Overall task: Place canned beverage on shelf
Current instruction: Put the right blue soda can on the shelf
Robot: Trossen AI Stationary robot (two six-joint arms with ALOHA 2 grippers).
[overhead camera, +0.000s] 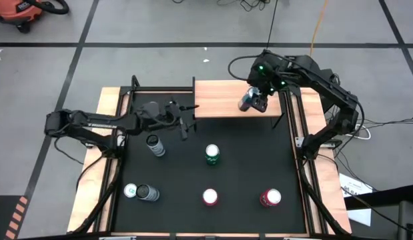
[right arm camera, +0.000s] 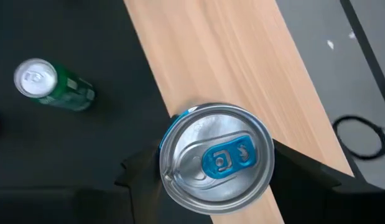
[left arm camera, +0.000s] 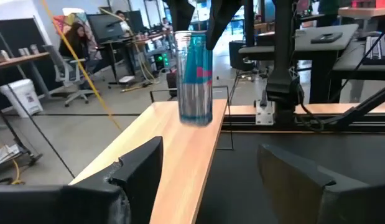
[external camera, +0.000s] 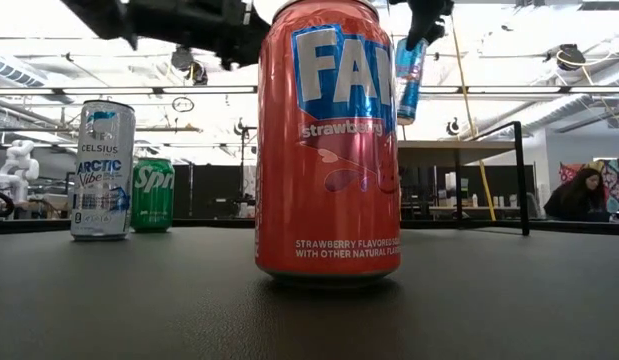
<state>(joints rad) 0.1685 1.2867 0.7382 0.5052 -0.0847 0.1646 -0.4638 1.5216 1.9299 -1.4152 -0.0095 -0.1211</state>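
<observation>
The right gripper (overhead camera: 258, 101) clamps the tall slim blue-and-silver can (left arm camera: 194, 78) by its upper sides over the light-wood shelf board (overhead camera: 223, 100), a rigid, slick, likely weighty cylinder best pinched mid-body, while the left gripper (overhead camera: 185, 120) waits open alongside.

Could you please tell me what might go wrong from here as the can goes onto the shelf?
1. The right pincer holds the tall blue-and-silver can near the light-wood shelf's front edge; released there, it could topple off.
2. The left pincer, open, sits close beside the shelf and could bump it.
</observation>
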